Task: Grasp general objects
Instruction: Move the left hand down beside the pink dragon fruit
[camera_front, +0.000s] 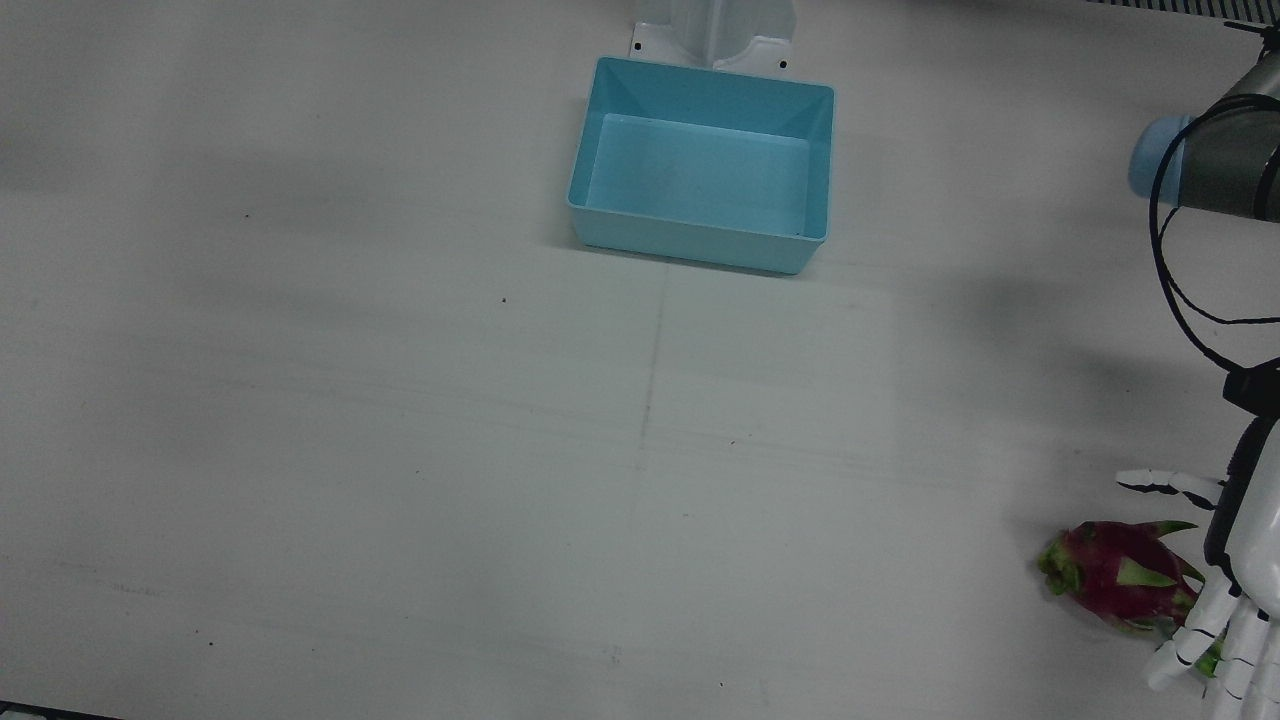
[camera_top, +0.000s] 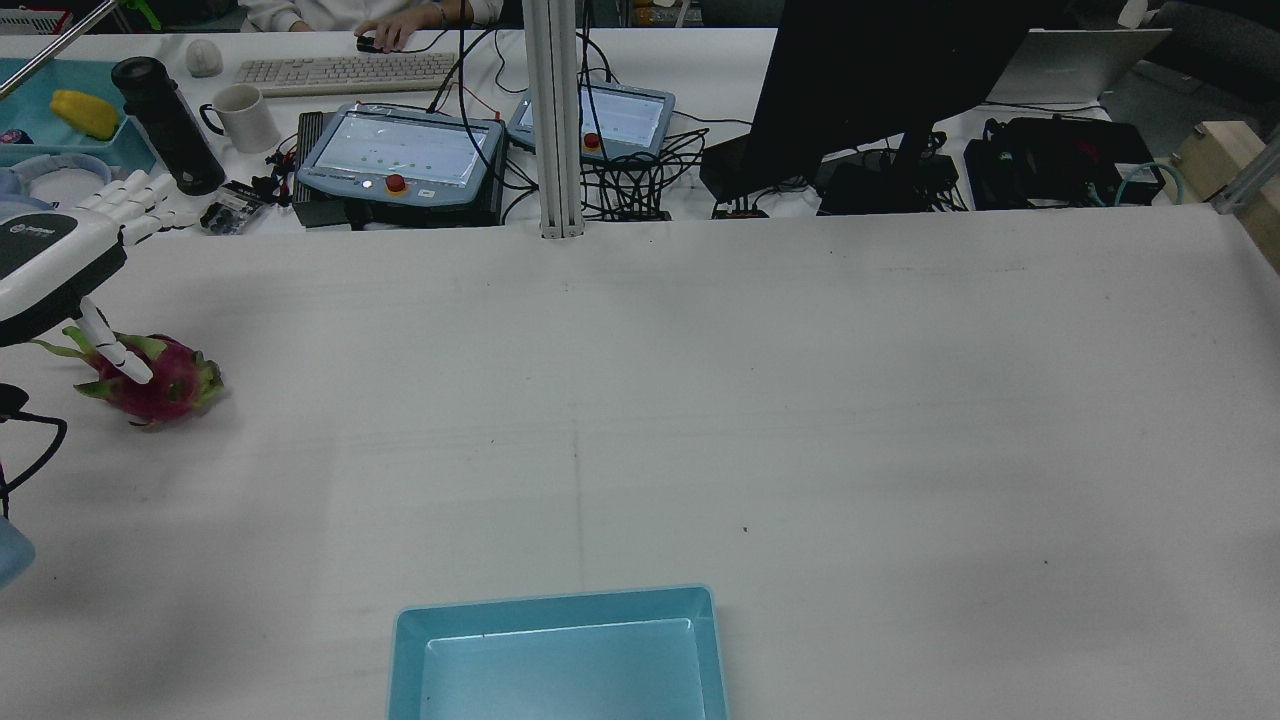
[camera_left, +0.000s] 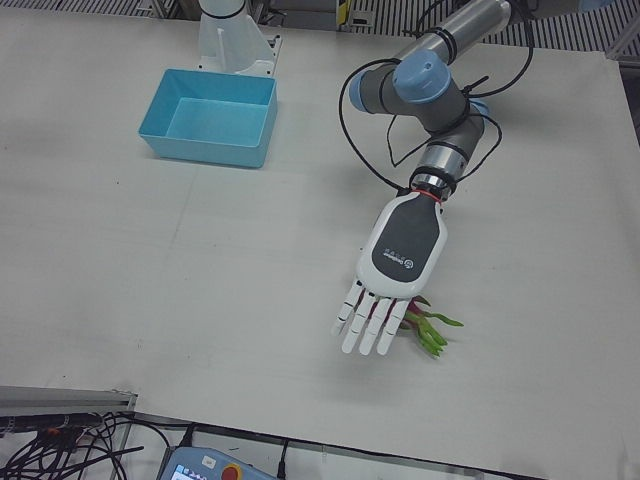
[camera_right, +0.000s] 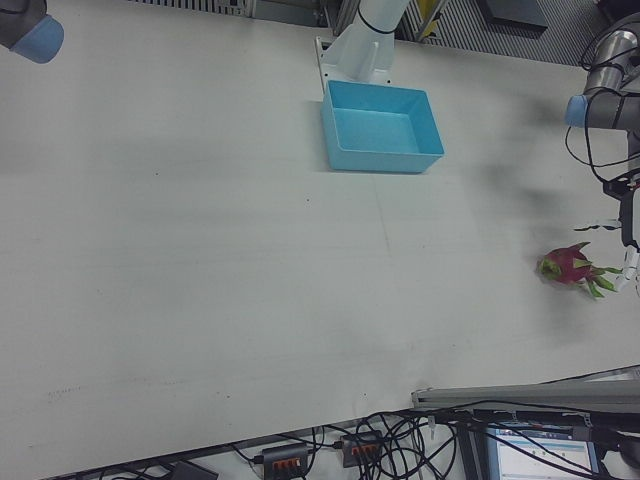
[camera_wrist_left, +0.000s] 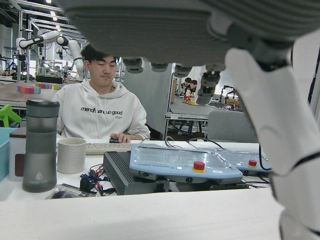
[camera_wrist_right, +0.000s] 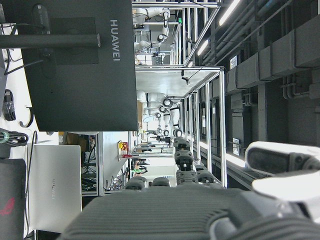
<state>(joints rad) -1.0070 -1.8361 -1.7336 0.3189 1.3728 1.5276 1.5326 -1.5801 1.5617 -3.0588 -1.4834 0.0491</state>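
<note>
A pink dragon fruit (camera_front: 1115, 570) with green scales lies on the white table near the operators' edge, in front of my left arm. It also shows in the rear view (camera_top: 165, 388) and the right-front view (camera_right: 565, 265). My left hand (camera_front: 1240, 570) hovers just above and beside it, open, fingers spread, the thumb apart from the fruit. In the left-front view the hand (camera_left: 400, 255) covers most of the fruit, so only green tips (camera_left: 432, 332) show. My right hand (camera_wrist_right: 175, 210) shows only in its own view, fingers extended and empty, away from the table.
An empty light blue bin (camera_front: 700, 75) stands at the robot's side of the table, mid-width, also seen in the rear view (camera_top: 555, 603). Beyond the table's far edge are a black bottle (camera_top: 165, 125), a mug (camera_top: 245, 115), teach pendants (camera_top: 400, 155) and a monitor.
</note>
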